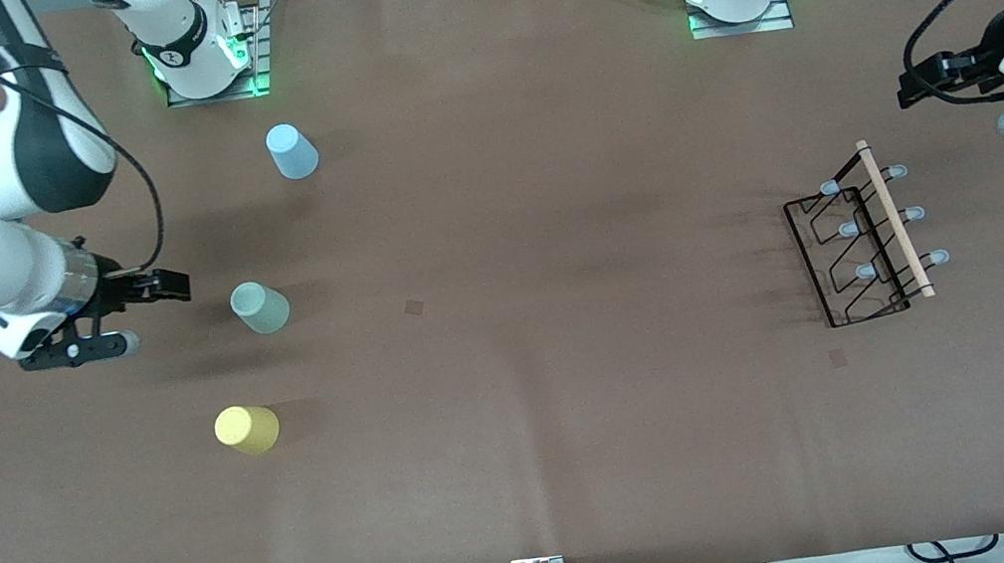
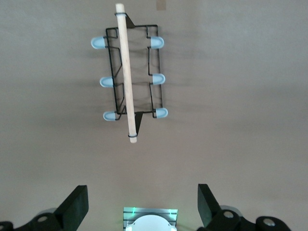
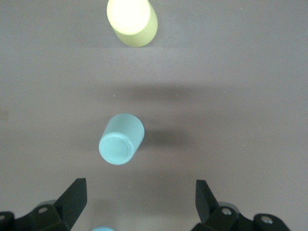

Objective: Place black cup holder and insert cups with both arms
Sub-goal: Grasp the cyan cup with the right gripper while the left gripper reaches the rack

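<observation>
Above the brown table — both tools spread: left tool over black cup holder, right tool over cups

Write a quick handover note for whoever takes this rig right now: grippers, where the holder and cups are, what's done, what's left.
Left gripper: open, empty, above the table by the black cup holder, at the left arm's end.
Right gripper: open, empty, above the table beside the pale green cup, at the right arm's end.
All three cups stand upside down on the table: the light blue cup farthest from the front camera, the pale green in the middle, the yellow cup nearest.
Done: nothing yet; all six pegs are bare.
Left: place the holder, then put each cup on a peg.
</observation>
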{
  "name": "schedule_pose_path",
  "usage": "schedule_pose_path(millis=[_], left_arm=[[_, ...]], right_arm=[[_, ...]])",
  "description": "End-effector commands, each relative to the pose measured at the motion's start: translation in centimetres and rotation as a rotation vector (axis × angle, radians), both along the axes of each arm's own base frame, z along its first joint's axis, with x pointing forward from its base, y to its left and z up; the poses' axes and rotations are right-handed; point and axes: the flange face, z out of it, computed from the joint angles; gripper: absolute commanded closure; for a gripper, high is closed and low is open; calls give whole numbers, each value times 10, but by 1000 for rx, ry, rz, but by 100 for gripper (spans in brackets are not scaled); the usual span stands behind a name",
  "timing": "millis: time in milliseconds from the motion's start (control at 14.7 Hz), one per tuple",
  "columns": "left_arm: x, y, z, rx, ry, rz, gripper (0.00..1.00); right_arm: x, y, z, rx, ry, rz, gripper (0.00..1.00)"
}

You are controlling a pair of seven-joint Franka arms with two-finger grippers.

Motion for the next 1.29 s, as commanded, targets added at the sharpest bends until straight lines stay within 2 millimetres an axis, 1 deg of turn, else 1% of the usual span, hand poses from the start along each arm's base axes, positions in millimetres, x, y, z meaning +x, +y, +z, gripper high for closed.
schedule_pose_path(millis=[0, 136, 204, 272, 340, 409, 477, 613, 681, 885, 953, 1089, 1157, 1226], left_arm=[[28, 12, -25, 24, 41, -14, 0], [41, 17, -59, 51, 23, -22, 0], [46, 23, -71, 52, -5, -14, 0], [50, 27, -87, 52, -28, -11, 0], [52, 29, -98, 52, -50, -10, 0], [51, 34, -118, 51, -63, -3, 0], [48, 33, -136, 51, -75, -6, 1], [45, 33, -162, 51, -109, -9, 3], [43, 33, -172, 50, -118, -10, 6], [37, 32, -194, 49, -137, -15, 18], [35, 32, -199, 48, -138, -16, 23], [29, 31, -209, 46, -119, -17, 37], [28, 31, -211, 46, -114, -17, 41], [28, 31, -212, 46, -112, -17, 41]], right_arm=[[-28, 29, -22, 7, -75, -46, 0], [-28, 33, -48, 13, -99, -41, 0], [-31, 34, -58, 17, -125, -39, 0], [-32, 35, -73, 23, -152, -42, 0], [-31, 34, -84, 26, -164, -45, 0], [-31, 33, -97, 26, -159, -47, 0], [-32, 33, -103, 27, -165, -48, 0], [-34, 34, -116, 28, -159, -46, 0], [-35, 36, -122, 27, -151, -43, 0], [-37, 39, -139, 25, -132, -36, 0], [-39, 46, -146, 24, -119, -24, 0], [-43, 48, -155, 22, -103, -19, 0], [-45, 47, -158, 20, -92, -19, 0], [-47, 47, -159, 19, -89, -20, 0]])
